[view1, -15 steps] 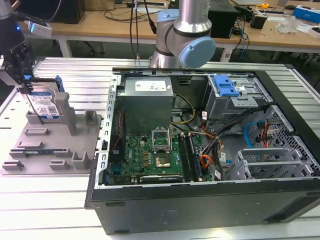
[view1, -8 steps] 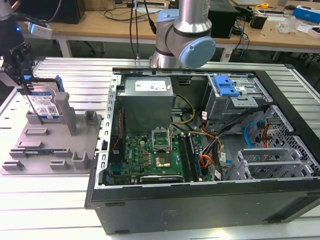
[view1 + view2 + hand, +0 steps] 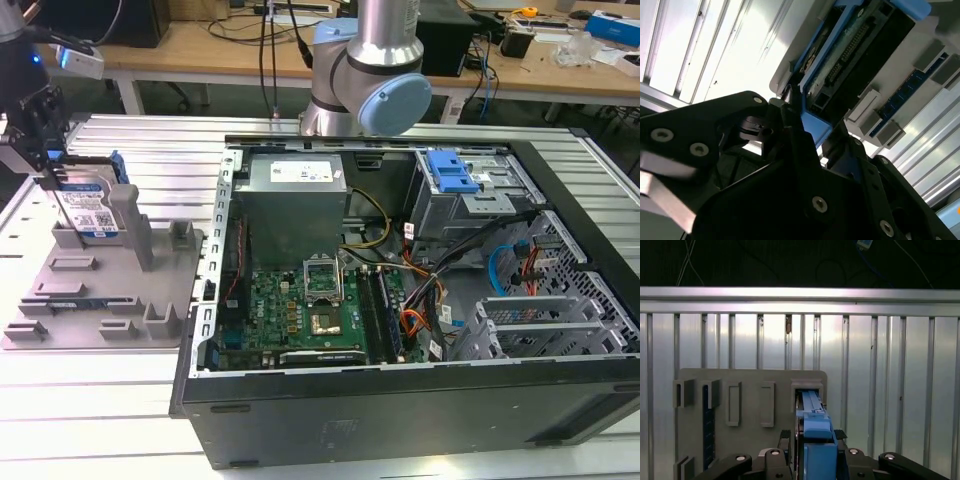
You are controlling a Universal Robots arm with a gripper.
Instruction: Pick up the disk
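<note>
One hand (image 3: 812, 437) grips the upright disk (image 3: 93, 214) in the grey tray (image 3: 95, 300), its barcode label too small to read.

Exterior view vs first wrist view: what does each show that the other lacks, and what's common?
Exterior view: the open black computer case with its motherboard, power supply and blue drive-bay bracket, plus the labelled face of the disk.
First wrist view: the disk edge-on, its blue rail facing the camera, and the far edge rail of the table.
Both: the disk standing upright in the grey fixture tray, the gripper at its top, the ribbed metal table.
</note>
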